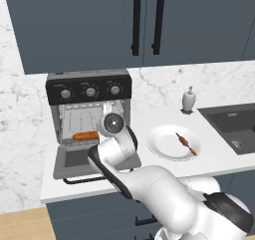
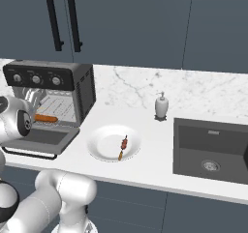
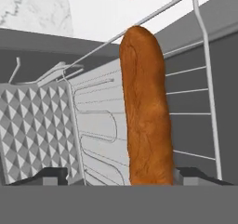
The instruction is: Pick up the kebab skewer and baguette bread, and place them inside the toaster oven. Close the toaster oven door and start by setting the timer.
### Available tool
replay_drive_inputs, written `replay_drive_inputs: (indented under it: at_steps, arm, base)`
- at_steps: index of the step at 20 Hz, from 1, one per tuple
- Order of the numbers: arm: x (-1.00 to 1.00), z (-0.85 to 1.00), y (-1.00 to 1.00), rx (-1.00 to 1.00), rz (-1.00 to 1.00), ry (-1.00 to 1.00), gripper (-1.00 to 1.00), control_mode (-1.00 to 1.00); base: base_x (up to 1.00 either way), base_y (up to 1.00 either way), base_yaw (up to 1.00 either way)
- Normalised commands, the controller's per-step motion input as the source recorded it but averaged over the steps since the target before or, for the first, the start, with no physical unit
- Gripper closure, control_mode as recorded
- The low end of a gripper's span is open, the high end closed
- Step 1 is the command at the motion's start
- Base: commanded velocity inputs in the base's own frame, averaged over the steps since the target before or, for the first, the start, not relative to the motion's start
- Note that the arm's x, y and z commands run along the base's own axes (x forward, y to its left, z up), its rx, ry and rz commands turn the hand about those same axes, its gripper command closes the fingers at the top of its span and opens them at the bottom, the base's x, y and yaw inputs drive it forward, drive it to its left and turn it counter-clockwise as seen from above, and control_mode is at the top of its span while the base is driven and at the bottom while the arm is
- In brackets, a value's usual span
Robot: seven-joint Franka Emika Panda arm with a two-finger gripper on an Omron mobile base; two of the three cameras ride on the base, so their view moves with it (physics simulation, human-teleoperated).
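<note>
While the orange-brown, finger-shaped baguette bread (image 3: 146, 111) lies on the wire rack (image 3: 204, 93) inside the boxy dark grey toaster oven (image 1: 89, 117), you see the two-finger gripper (image 3: 121, 175) with its dark tips spread wide on either side of the loaf, apparently clear of it, so judge the bread placed. One of two items is in. The thin kebab skewer (image 1: 186, 144) with dark red-brown chunks lies on the round white plate (image 1: 159, 147), right of the oven and well apart from it. You have left: fetch the skewer, raise the drop-down grey-framed toaster oven door (image 1: 74, 160), set the timer. Count one loaf, one skewer, one plate, three silver knobs (image 1: 90, 91).
</note>
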Motion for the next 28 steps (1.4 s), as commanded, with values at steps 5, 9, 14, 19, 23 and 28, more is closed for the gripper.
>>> replay_drive_inputs:
  at_steps: [5, 9, 14, 19, 23, 28]
  arm:
    - [0.00, -0.01, 0.00, 0.00, -0.02, 0.00, -1.00, -1.00]
    - [0.00, 0.00, 0.00, 0.00, -0.02, 0.00, -1.00, -1.00]
    - [-0.35, 0.30, 0.00, 0.00, -0.01, 0.00, -1.00, -1.00]
    - [-0.63, 0.21, -0.04, 0.01, 0.00, 0.01, -1.00, -1.00]
    - [-0.62, 0.26, -0.40, 0.01, 0.00, 0.06, -1.00, -1.00]
    - [-0.50, 0.30, -0.97, -0.01, 0.00, 0.07, -1.00, -1.00]
  base:
    - [0.00, 0.00, 0.00]
    - [0.00, 0.00, 0.00]
    - [0.00, 0.00, 0.00]
    - [0.00, 0.00, 0.00]
    - [0.00, 0.00, 0.00]
    - [0.00, 0.00, 0.00]
